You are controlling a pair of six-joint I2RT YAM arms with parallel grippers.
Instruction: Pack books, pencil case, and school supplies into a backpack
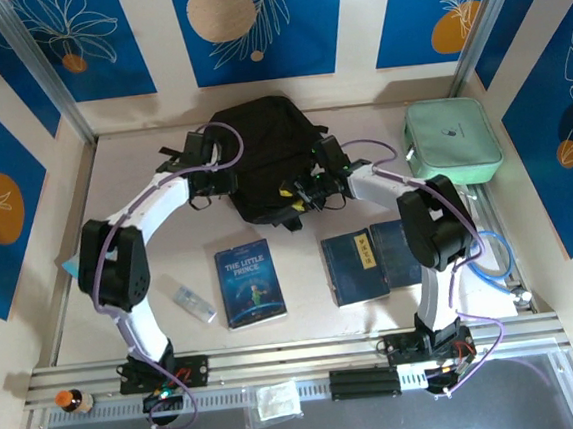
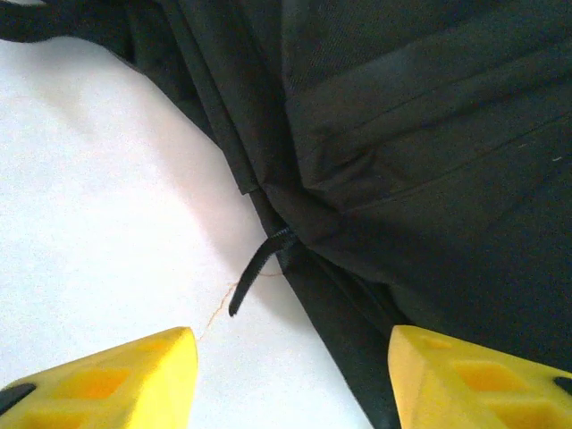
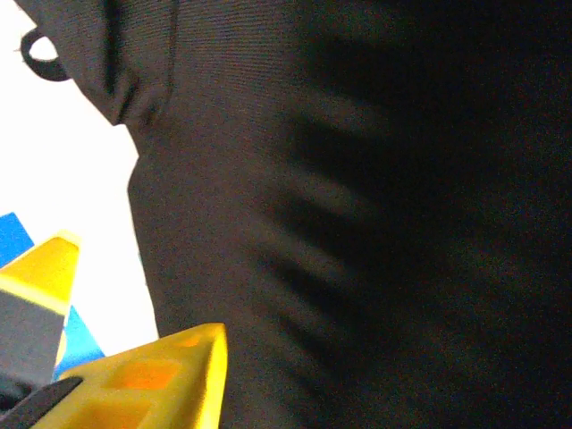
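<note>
1. The table [image 1: 301, 263] carries the whole job, and everything is laid out on it in the open; nothing looks packed yet
2. The backpack [image 1: 261, 146] lies flat at the far middle of the table with both arms reaching to its near edge, so I judge the step in hand to be getting the bag open
3. The mint-green zip case [image 1: 453, 140], probably the pencil case, sits at the far right, well apart from the bag
4. The three books wait nearer the arm bases: The Little Prince [image 1: 249, 283] in the middle, the book with the yellow label [image 1: 354, 267] to its right, and the plain book [image 1: 402, 253] just beside that one, partly under the right arm
5. The small clear box [image 1: 193, 303] lies left of The Little Prince, near the left arm
6. The left end effector [image 2: 290, 344] hovers at the bag's left side, yellow fingers [image 2: 134, 375] spread wide with nothing between them
7. The right end effector [image 3: 138, 286] is up against the dark fabric, fingers parted and not clamping anything I can see; the cloth there is blurred
8. The zipper pull [image 2: 255, 273] dangles off the bag's seam onto the table, just ahead of the left fingers
9. The next move, to my eye, calls for pinching that thin tab squarely while the right side steadies the fabric
</note>
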